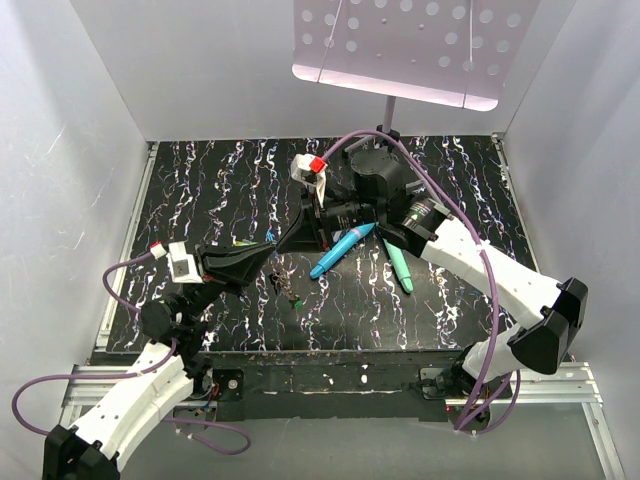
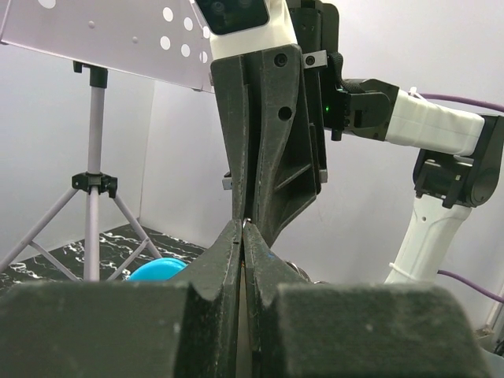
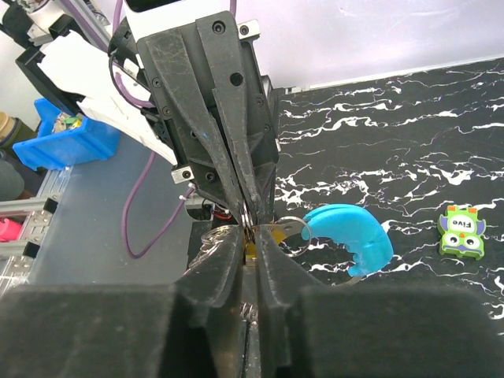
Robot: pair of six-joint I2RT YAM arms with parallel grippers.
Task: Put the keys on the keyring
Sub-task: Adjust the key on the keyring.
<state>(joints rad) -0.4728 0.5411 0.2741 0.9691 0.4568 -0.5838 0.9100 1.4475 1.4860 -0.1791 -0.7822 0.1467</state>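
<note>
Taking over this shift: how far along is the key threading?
Done: no key visibly threaded yet. In hand: left gripper pinches the keyring by its metal loop; right gripper seems to grip a yellow-headed key right at it. Left: thread that key, then the small pieces, probably keys, on the table.

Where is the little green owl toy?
In the right wrist view, the owl sits on the table near the right edge, right of the blue keyring piece.

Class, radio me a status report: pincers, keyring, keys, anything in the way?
Left pincer shut on keyring. Right pincer shut on yellow key, tip to tip with left. Nothing seen in the way.
</note>
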